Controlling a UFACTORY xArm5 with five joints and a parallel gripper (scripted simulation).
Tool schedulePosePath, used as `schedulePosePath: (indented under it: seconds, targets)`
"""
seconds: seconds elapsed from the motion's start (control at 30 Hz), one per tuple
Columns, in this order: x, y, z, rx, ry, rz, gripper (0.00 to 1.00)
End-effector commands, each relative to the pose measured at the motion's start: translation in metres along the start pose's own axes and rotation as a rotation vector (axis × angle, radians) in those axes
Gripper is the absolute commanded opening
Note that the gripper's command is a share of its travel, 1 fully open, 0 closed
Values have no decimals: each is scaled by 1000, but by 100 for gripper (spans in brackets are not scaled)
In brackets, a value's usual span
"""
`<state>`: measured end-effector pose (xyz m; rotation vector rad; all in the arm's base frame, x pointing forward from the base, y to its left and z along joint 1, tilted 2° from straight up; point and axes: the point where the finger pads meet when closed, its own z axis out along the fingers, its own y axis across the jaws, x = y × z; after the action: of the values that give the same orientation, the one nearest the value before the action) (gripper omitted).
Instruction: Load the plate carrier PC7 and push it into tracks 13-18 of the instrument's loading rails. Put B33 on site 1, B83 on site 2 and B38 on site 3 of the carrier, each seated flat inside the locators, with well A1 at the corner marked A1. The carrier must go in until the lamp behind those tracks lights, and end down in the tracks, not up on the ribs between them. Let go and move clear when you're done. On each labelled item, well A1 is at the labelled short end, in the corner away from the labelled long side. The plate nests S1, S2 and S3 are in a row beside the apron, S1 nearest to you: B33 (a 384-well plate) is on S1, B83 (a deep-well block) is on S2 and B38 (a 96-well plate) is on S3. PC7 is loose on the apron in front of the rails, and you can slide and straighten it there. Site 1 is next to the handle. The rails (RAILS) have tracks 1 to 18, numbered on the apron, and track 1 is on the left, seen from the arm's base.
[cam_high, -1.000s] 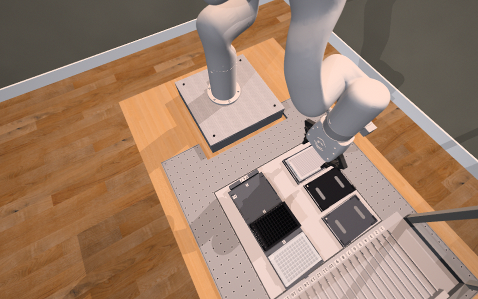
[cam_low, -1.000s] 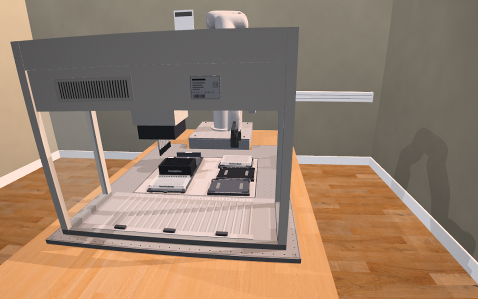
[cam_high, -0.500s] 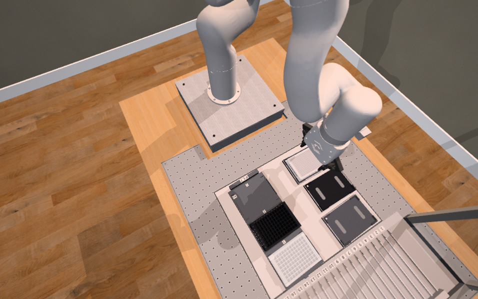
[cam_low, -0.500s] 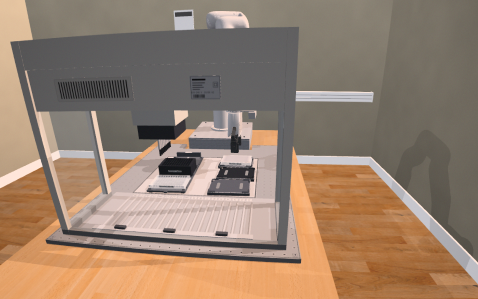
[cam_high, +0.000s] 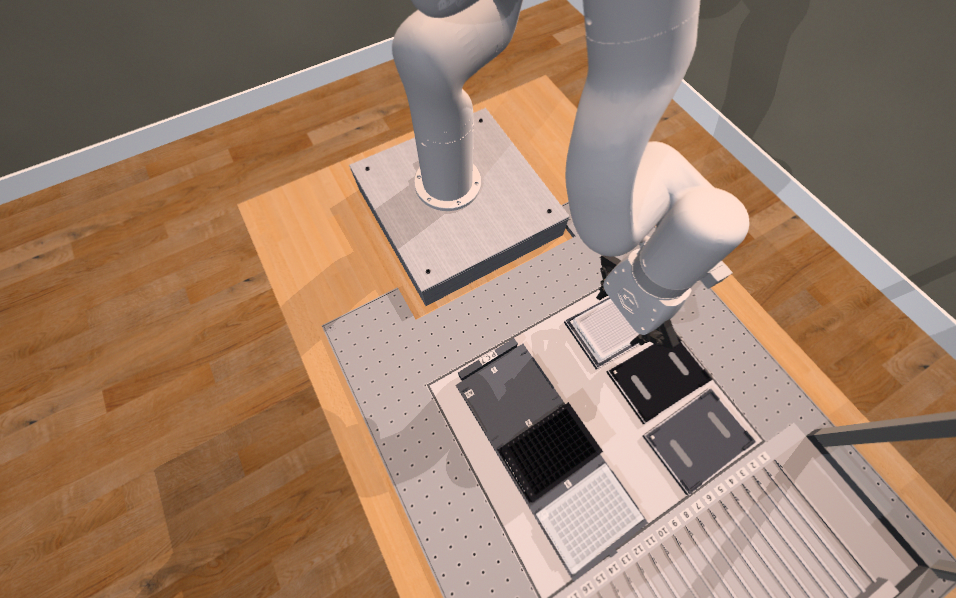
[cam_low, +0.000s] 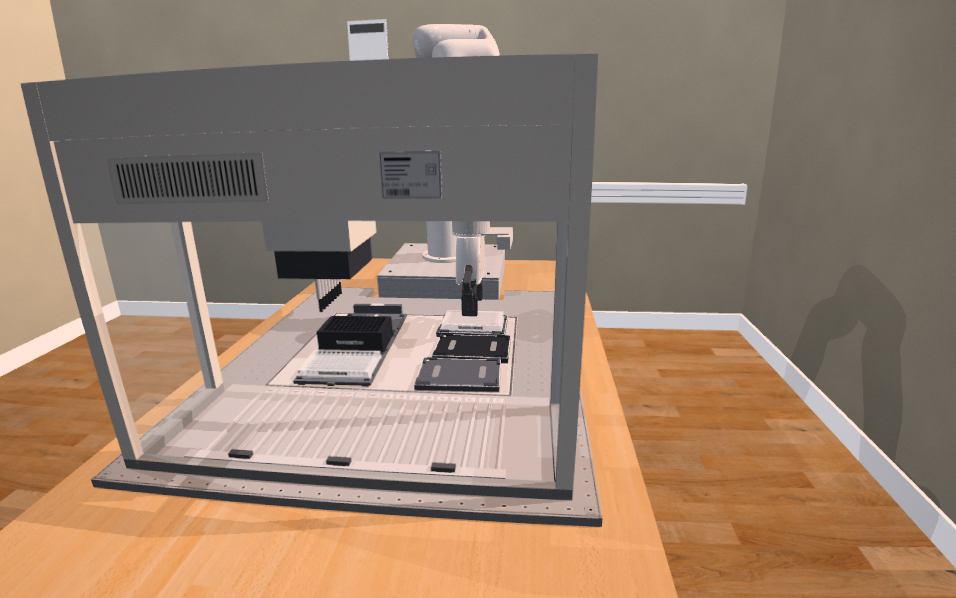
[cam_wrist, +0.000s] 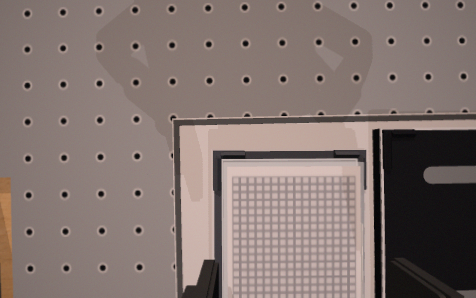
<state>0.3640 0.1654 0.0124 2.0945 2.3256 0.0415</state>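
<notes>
Floor and counter, top view: wood-plank floor surrounds the light wooden counter that carries the rig.
Tool, top view: my black two-fingered tool is spread wide and holds nothing, its fingers set for the long sides of B33, the white, finely gridded 384-well plate.
Carrier PC7, top view: the long dark-grey carrier lies on the pale apron, outside the ribbed pale loading rails. Site 1, by the handle, is bare, presumably waiting for B33.
Loaded sites, top view: B83, the black deep-well block, occupies site 2; B38, the white 96-well plate, occupies site 3.
Nests, exterior view: black nest S2 and grey nest S3 have no plates; their two look seated on PC7, though I can't confirm full seating.
B33, wrist view: it sits between dark corner locators on S1, which keep it square for me. Fingers flank it; I judge a straight descent, then a grip, comes next. A skewed approach could catch S2 beside it.
</notes>
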Motion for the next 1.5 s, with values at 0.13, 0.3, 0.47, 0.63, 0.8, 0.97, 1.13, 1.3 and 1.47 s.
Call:
schedulePosePath:
  seconds: [0.13, 0.3, 0.47, 0.63, 0.8, 0.97, 1.13, 1.3, 1.47]
  targets:
    - [1, 2, 7, -4, -1, 0, 100]
    - [1, 2, 7, -4, -1, 0, 100]
    - [1, 2, 7, -4, -1, 0, 100]
    - [1, 2, 9, -4, -1, 0, 100]
    - [0, 2, 13, -4, -1, 0, 100]
    - [0, 2, 15, -4, -1, 0, 100]
    - [0, 2, 18, -4, -1, 0, 100]
    - [0, 2, 22, -4, -1, 0, 100]
    - [0, 2, 25, -4, -1, 0, 100]
